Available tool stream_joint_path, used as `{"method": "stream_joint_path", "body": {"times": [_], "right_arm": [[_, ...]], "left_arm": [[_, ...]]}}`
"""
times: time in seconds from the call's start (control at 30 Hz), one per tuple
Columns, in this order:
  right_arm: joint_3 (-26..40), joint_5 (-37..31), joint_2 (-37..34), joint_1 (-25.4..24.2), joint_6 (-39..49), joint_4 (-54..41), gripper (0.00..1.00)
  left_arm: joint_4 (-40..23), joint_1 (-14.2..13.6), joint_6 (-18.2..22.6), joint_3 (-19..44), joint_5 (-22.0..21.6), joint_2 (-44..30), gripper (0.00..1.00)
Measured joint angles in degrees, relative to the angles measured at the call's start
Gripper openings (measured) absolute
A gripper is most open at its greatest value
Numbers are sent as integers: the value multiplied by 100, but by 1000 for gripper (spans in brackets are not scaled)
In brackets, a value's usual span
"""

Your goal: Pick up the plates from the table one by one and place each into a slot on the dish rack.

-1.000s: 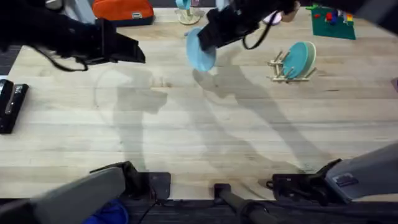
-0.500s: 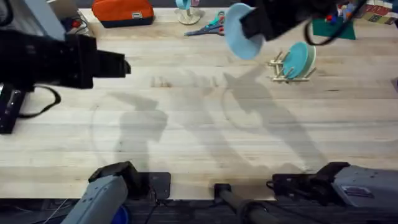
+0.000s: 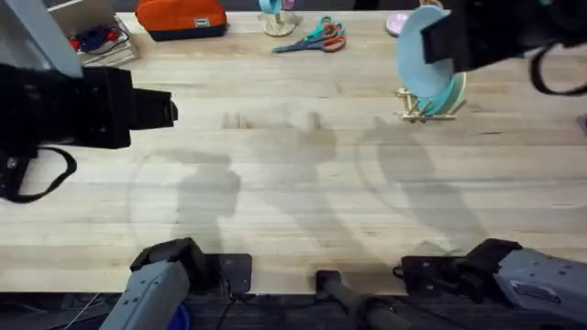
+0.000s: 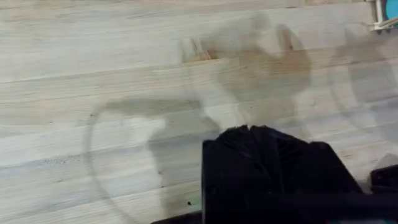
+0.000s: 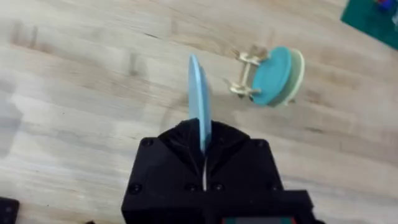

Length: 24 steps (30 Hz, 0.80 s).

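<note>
My right gripper is shut on a light blue plate, held on edge and raised above the table. The plate hangs just over the small wooden dish rack. In the right wrist view the blue plate stands edge-on between my right gripper's fingers. Beyond it the rack holds a teal plate with a cream plate behind it. The teal plate shows partly behind the blue one. My left gripper hovers at the left over bare table, shut and holding nothing.
Along the far edge lie an orange case, scissors and a pink round object. A bin of small items sits at the far left. Both arm bases stand at the near edge.
My right arm has carried the blue plate rightward from the table's far middle to over the rack. My left arm has drawn back to the left.
</note>
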<state>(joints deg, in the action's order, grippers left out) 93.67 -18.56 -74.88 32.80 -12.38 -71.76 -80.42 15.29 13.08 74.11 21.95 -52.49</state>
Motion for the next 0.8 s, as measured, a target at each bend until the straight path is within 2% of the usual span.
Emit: {"method": "stream_joint_path", "body": {"times": [0.4,0.47,0.6,0.63,0.8], "right_arm": [[0,-387,380,0,-797,-374,32],[2,-427,413,0,-828,-384,32],[2,-546,427,0,-863,-473,32],[2,-583,427,0,-866,-492,32],[3,-688,427,0,-866,-503,31]], "left_arm": [[0,0,2,0,-48,0,58],[2,0,-6,0,-60,0,247],[2,0,-9,0,-61,0,882],[2,0,-32,0,-61,0,969],[7,0,-36,0,-62,0,993]]}}
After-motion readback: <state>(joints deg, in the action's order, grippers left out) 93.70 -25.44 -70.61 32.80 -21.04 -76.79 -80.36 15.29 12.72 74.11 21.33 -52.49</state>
